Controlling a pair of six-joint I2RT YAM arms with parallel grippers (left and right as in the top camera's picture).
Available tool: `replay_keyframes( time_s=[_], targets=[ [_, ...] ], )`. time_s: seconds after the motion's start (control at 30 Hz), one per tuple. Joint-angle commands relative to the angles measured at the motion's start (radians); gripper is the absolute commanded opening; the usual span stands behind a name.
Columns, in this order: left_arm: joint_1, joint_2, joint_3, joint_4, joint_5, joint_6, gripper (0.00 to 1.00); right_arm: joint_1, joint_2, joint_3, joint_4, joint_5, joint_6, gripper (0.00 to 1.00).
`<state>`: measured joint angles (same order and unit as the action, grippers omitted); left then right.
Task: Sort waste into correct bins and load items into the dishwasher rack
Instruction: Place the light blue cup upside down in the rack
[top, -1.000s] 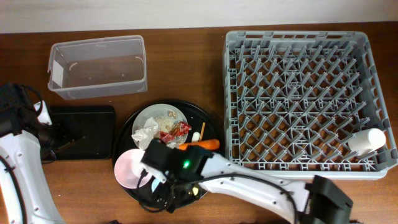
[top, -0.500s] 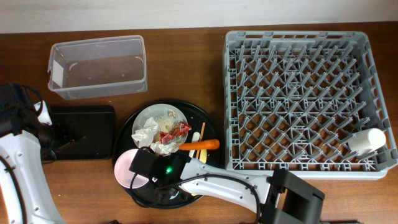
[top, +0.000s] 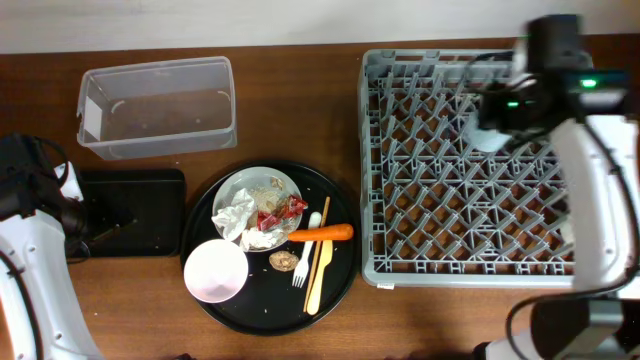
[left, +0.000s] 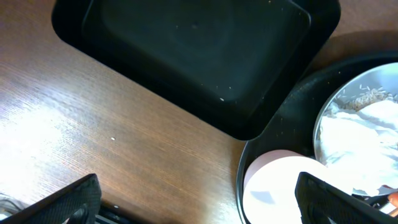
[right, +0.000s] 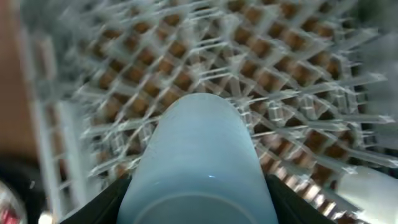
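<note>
One big change in half a second: the right arm lay across the lower middle of the overhead view. It now stands at the upper right, over the large square grey plastic dishwasher rack (top: 430, 240) with its grid of upright pegs. With the arm gone from there, the whole round black plastic tray (top: 335, 280) shows.

The right end effector (right: 198, 202) is clenched on the smooth light blue plastic cup (right: 199, 143). Its dark fingers (right: 102, 202) press the cup's sides, and the cup juts forward above the blurred pegs. Whether the cup touches the pegs, I cannot tell. A white cup (right: 373, 193) sits at the lower right of the right wrist view.

The clear rectangular plastic tub (top: 160, 110) and the shallow matte black rectangular tray (left: 199, 56) are where they were, at the upper left and left of the overhead view.

On the round tray, the following are well apart from the right end effector:
- the white round plate (top: 240, 185), which carries the crumpled white napkins (top: 235, 215) and the small red wrapper (top: 285, 210);
- the glossy pink bowl (top: 215, 270) at the lower left;
- the orange carrot (top: 322, 233), just right of the plate;
- the white fork (top: 303, 265), the pale yellow knife (top: 316, 285) and the small round brown food lump (top: 283, 261).

The left end effector (left: 196, 186) is released, fingers spread wide over the brown wood-grain counter (left: 93, 124). The black tray lies above it in the left wrist view and the bowl's rim is near its right finger.
</note>
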<state>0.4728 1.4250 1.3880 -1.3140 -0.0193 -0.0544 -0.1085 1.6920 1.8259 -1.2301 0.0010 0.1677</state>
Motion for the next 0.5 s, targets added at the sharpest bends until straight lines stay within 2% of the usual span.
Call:
replay_keyframes(
  time_s=[0.0,0.07,0.13,0.3,0.43,0.47],
  targets=[
    [0.002,-0.002,0.015,0.0,-0.003,-0.013,0.99,-0.266,0.053,0.014,0.02,-0.095,-0.054,0.51],
    [0.002,-0.002,0.015,-0.002,-0.003,-0.013,0.99,-0.382,0.118,0.014,0.03,-0.118,-0.067,0.51],
    [0.002,-0.002,0.015,-0.004,-0.003,-0.013,0.99,-0.439,0.19,0.014,0.044,-0.13,-0.067,0.5],
    [0.002,-0.002,0.015,-0.007,-0.003,-0.013,0.99,-0.441,0.304,0.01,0.071,-0.128,-0.067,0.5],
    [0.002,-0.002,0.015,-0.007,-0.003,-0.013,0.99,-0.441,0.315,-0.022,0.077,-0.121,-0.067,0.52],
    [0.002,-0.002,0.015,-0.007,-0.003,-0.013,0.99,-0.442,0.315,-0.045,0.083,-0.121,-0.067,0.75]
  ],
)
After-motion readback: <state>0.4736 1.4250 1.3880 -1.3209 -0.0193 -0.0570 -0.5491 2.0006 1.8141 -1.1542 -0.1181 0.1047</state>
